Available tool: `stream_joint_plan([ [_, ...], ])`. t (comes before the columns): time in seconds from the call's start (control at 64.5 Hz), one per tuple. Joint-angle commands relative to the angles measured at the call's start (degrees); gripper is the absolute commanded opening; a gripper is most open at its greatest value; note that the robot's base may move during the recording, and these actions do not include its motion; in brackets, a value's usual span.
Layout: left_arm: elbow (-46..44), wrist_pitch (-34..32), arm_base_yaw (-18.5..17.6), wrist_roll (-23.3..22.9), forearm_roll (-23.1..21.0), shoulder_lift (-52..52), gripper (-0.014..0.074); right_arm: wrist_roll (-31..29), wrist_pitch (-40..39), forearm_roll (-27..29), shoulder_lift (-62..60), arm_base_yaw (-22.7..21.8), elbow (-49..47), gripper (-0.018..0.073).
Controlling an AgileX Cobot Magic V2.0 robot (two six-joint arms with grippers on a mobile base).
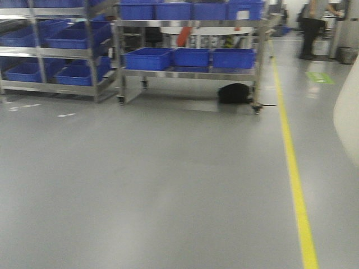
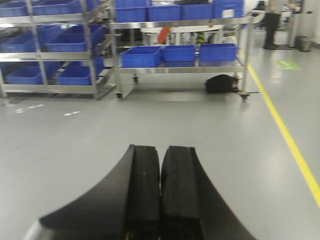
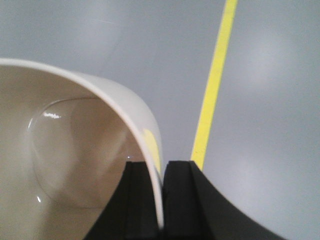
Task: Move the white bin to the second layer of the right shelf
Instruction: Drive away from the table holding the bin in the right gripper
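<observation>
The white bin (image 3: 75, 145) fills the left of the right wrist view, mouth toward the camera, glossy cream inside. My right gripper (image 3: 163, 165) is shut on its rim, one finger inside the wall and one outside. In the front view only a blurred strip of the white bin (image 1: 349, 117) shows at the right edge, above the floor. My left gripper (image 2: 161, 149) is shut with nothing in it, hanging over bare grey floor. The right shelf second layer is out of view.
A yellow floor line (image 1: 294, 185) runs forward on the right. Ahead stands a wheeled steel cart (image 1: 188, 73) holding blue crates (image 1: 148, 58), with a black object (image 1: 234, 93) under it. A rack of blue crates (image 1: 56, 39) stands left. A person (image 1: 311, 28) is far right.
</observation>
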Motion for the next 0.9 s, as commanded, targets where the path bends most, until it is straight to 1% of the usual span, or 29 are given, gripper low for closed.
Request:
stream_joint_plan([
  [0.0, 2.11, -4.81, -0.27, -0.15, -0.35, -0.8, 0.0085, -0.4, -3.86, 0.05, -0.47, 0.13, -1.49, 0.0048],
  [0.884, 2.11, -4.81, -0.27, -0.15, -0.35, -0.8, 0.0085, -0.4, -3.58, 0.05, -0.47, 0.12, -1.49, 0.0048],
])
